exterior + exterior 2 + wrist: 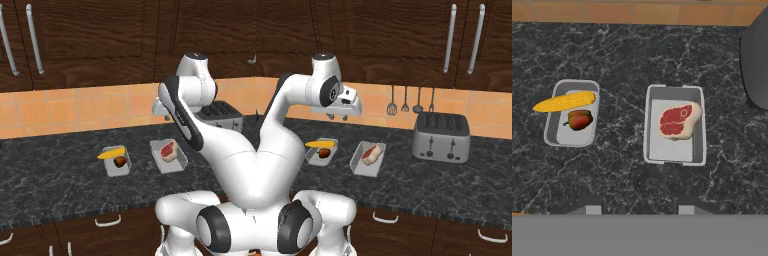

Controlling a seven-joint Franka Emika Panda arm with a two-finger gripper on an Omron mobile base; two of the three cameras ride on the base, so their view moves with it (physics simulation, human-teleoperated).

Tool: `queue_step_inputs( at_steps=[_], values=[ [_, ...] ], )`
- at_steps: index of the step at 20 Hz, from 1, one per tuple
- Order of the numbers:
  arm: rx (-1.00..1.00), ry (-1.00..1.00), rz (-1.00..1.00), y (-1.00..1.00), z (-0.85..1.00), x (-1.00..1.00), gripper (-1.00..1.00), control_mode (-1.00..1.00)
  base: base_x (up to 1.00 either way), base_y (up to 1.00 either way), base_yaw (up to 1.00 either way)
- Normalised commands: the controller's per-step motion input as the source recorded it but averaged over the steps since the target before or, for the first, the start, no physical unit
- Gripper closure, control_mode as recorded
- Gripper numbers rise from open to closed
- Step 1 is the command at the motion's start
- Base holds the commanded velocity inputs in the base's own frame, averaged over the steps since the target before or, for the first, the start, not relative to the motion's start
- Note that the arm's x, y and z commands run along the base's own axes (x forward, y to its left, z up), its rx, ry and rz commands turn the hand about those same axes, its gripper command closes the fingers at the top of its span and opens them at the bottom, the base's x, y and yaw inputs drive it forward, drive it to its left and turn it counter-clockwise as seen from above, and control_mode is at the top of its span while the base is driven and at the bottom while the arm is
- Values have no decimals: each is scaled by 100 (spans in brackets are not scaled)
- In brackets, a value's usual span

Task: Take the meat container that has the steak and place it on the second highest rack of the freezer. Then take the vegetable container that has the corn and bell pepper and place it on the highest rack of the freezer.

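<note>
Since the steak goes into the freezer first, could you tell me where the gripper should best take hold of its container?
I'd grip the steak container from above, on its near short wall. That rim is bare, since the steak lies toward the far end, and the thin upright wall suits the gripper.

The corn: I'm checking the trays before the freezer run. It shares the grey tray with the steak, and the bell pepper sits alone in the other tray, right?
Not quite. The corn shares its grey tray with the bell pepper, its tip sticking over the edge. The steak lies alone in the other tray, as the hand view shows.
</note>
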Motion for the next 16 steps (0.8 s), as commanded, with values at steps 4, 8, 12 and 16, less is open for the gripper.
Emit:
queue_step_inputs(
  at_steps=[4, 8, 12, 16],
  values=[
    [0, -2, -2, -2, -1, -44, -100, -100, 0, 0, 0],
    [13, 0, -21, -38, -30, -66, -100, -100, 0, 0, 0],
    [18, 2, -31, -38, -55, -17, -100, -100, 0, 0, 0],
    [11, 0, -26, -30, -82, 0, -100, -100, 0, 0, 0]
  ],
)
